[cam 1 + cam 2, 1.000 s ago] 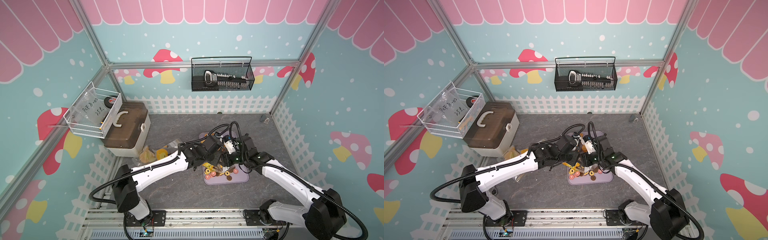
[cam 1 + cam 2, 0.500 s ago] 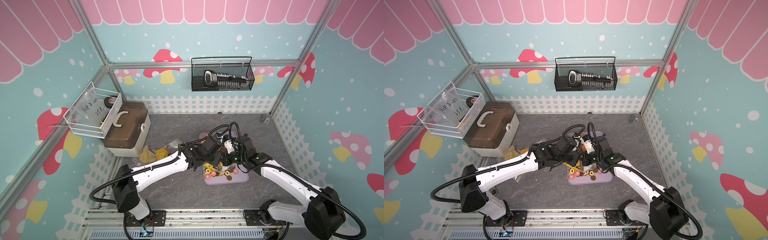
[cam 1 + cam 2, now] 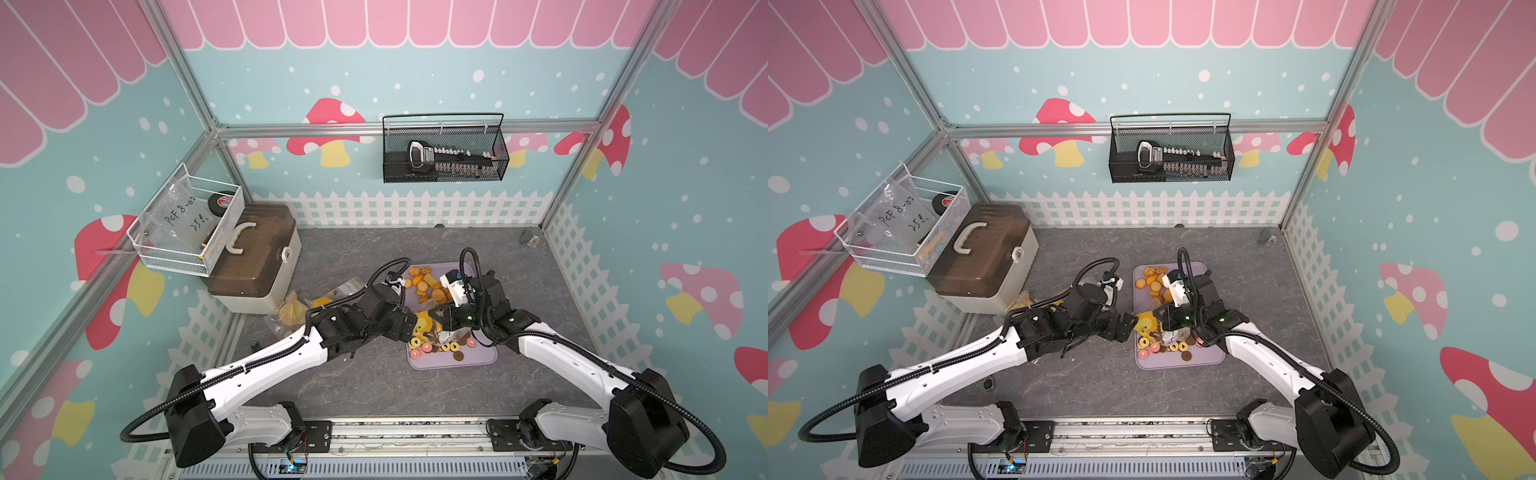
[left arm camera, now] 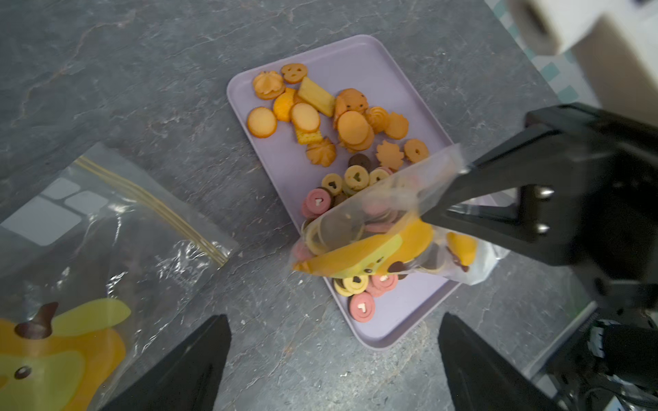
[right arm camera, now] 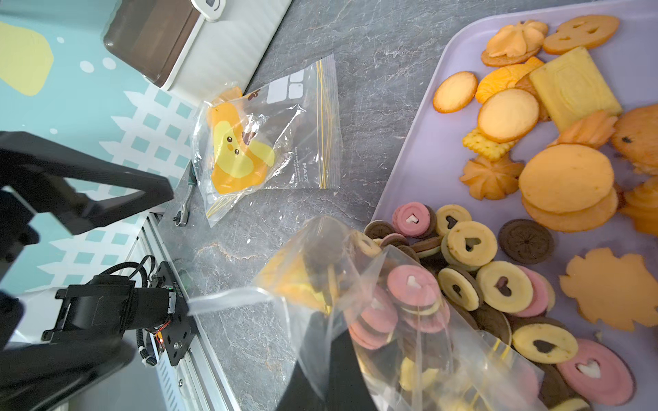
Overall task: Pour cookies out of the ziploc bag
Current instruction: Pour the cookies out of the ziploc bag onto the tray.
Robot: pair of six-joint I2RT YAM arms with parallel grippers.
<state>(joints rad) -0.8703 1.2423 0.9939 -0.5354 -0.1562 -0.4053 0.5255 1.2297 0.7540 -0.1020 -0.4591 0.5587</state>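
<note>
1. Fingers (image 4: pixel 185 366) of the left gripper (image 4: pixel 329 359) stand wide apart, gripping nothing. Only their tips enter the left wrist view, with bare table (image 4: pixel 142 71) between them.
2. The right gripper (image 4: pixel 432 212) is pinched tight on the ziploc bag (image 4: pixel 374 227) (a fold of clear plastic between the tips). In the right wrist view, one finger shows only as a dark shape through the plastic.
3. The bag hangs over the near half of the lilac tray (image 4: pixel 356 57). I cannot tell whether it touches the heap or sits just above it. Pink, yellow and brown cookies (image 5: pixel 413 284) sit inside. The yellow-orange print hides part of them, and which way the mouth faces is unclear.
4. Tray contents: orange cookies (image 4: pixel 352 126) at the far end and ring cookies (image 4: pixel 356 178) in pink, yellow and brown at the near end, some covered by the bag. In both top views the two grippers and the bag block the tray's middle.
5. A second bag (image 5: pixel 285 142) lies flat on the table left of the tray, apart from it. A ratchet wrench (image 5: pixel 185 199) lies just beside it.
6. Storage box (image 3: pixel 253 257), far left: the tinted lid is shut and the contents are not readable.
7. The white wire basket (image 3: pixel 187 224) on the left wall holds a labelled clear pouch (image 3: pixel 183 212) and a tape roll (image 3: pixel 222 201). The black mesh basket (image 3: pixel 444 153) on the far wall holds a dark tool set (image 3: pixel 440 160) (details too small).
</note>
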